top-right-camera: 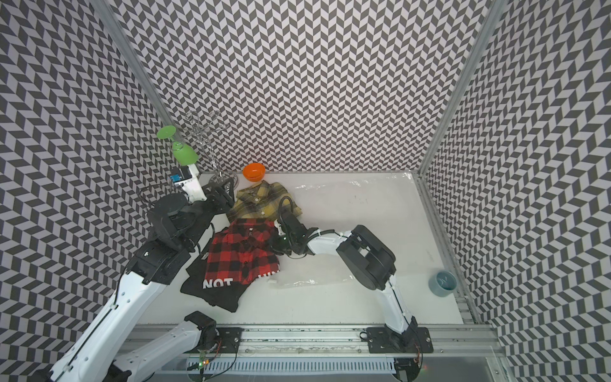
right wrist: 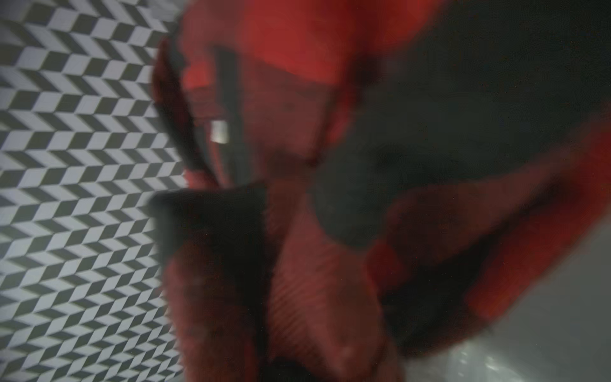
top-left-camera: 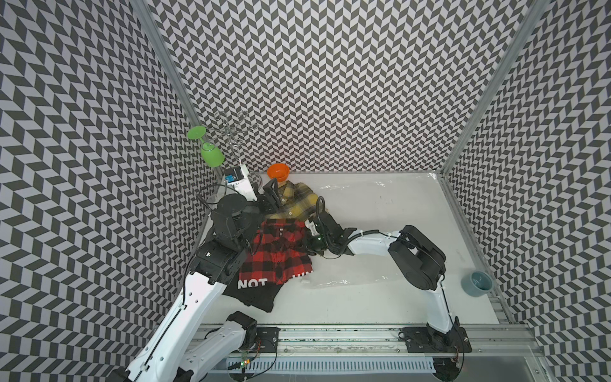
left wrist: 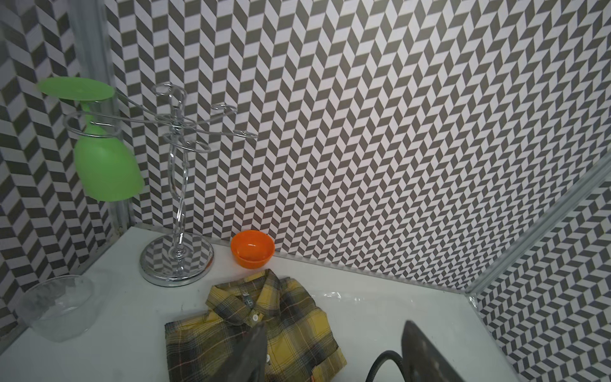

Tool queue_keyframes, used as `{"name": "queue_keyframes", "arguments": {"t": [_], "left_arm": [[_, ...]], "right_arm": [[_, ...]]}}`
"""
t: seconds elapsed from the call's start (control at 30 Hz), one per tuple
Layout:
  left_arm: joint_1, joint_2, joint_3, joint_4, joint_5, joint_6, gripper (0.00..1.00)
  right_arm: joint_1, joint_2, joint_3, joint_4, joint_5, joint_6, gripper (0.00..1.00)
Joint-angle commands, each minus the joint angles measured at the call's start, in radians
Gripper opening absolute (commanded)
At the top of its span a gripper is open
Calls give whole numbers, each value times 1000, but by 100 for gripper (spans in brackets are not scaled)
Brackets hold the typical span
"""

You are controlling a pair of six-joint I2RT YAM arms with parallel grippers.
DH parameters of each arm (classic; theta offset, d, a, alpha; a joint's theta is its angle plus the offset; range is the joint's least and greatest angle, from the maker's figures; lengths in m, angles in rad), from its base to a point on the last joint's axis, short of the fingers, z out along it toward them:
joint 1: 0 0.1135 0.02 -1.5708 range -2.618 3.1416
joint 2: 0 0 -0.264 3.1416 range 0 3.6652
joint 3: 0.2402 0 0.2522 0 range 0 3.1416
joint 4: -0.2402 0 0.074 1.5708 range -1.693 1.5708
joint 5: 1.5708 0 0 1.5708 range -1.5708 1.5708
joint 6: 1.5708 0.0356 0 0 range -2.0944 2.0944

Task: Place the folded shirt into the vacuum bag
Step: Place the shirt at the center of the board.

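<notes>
Folded shirt (top-left-camera: 276, 251): red-black plaid at 9 o'clock on the table (top-left-camera: 330, 307), lying on a black tee (top-left-camera: 254, 294); not yet in the bag.
Left gripper (left wrist: 334, 325): at 10 o'clock over the yellow plaid shirt (left wrist: 291, 307); jaws apart and empty, probably parked clear.
Right gripper (top-left-camera: 309, 243): at the plaid's 3 o'clock edge, pressed into the fabric. Grip cannot be told because the wrist view is blurred. Probably set there to draw the shirt bagward.
Vacuum bag (top-left-camera: 373, 205): lies flat from centre to 2 o'clock, its near side facing the shirts.
</notes>
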Motion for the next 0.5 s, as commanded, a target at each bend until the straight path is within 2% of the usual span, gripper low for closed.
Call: {"name": "queue_keyframes", "arguments": {"t": [0.0,0.13,0.17,0.23,0.37,0.47], "left_arm": [[-2,32,-17,66,90,4,64],[-29,109,5,85,112,4,65],[-30,123,17,84,119,9,65],[-30,155,47,85,125,23,65],[-29,226,67,101,167,41,66],[-43,321,59,141,250,34,66]], "right_arm": [[-4,-87,40,-38,54,-87,37],[-24,-100,86,-163,-29,-180,61],[-35,-123,66,-170,-44,-189,66],[-78,-218,-34,-144,-76,-193,83],[-217,-441,-230,-167,-76,-221,88],[-323,-578,-333,-288,16,-294,88]]}}
